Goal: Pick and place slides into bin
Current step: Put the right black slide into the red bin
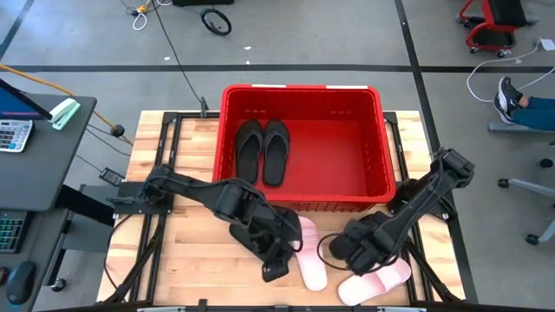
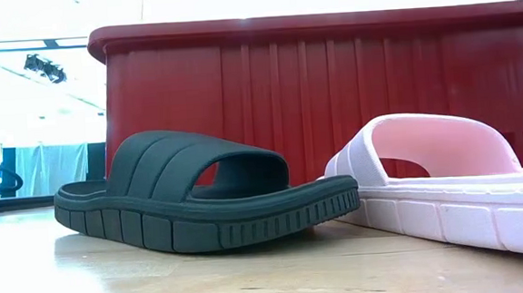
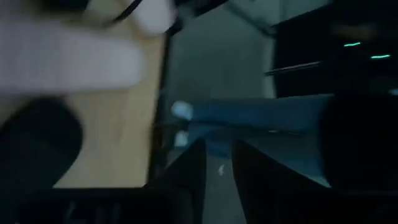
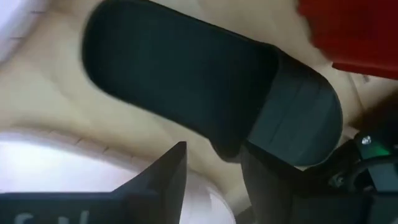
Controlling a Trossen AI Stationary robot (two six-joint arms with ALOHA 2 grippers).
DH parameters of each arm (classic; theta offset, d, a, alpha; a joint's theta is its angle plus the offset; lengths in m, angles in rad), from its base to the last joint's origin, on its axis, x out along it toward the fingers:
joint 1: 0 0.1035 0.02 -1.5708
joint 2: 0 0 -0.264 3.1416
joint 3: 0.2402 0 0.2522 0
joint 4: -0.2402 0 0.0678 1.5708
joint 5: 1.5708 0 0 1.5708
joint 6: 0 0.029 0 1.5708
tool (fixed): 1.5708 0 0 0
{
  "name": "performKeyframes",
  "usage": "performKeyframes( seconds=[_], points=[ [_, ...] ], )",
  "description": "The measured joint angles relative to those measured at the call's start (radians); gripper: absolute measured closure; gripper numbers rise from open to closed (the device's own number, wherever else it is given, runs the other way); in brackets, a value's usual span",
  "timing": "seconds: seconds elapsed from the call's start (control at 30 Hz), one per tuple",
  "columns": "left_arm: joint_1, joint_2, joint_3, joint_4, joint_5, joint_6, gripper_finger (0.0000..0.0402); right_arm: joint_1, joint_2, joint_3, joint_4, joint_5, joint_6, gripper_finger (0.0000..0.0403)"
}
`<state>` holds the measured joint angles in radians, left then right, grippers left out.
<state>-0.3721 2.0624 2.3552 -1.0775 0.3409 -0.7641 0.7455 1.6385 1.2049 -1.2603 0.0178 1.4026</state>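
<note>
The red bin stands at the table's far middle, and two black flip-flops lie side by side on its floor at the left. In front of it a black slide rests sole-down on the table. One pink slide lies to its left and another to its right, near the front edge. My right gripper hangs open above the black slide, pointing down. My left gripper is raised beside the left pink slide. Its fingers stand a narrow gap apart with nothing between them.
The bin's right half is bare floor. A desk with a calculator stands left of the table. A seated person's shoe shows on the floor at the far right. Cables lie on the floor behind the bin.
</note>
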Motion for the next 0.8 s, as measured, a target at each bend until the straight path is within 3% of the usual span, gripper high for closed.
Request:
performKeyframes(
  seconds=[0.23,0.53,0.8],
  points=[
    [0.023,-0.109,-0.015,0.191,0.019,0.051,0.0334,-0.011,0.056,0.0,-0.061,-0.026,0.039,0.0245],
    [0.026,-0.195,-0.014,0.241,-0.005,0.122,0.0348,-0.003,0.057,-0.032,-0.082,0.069,0.088,0.0245],
    [0.025,-0.276,-0.013,0.367,-0.008,0.103,0.035,-0.003,0.057,-0.099,-0.068,0.053,0.106,0.0245]
  ],
)
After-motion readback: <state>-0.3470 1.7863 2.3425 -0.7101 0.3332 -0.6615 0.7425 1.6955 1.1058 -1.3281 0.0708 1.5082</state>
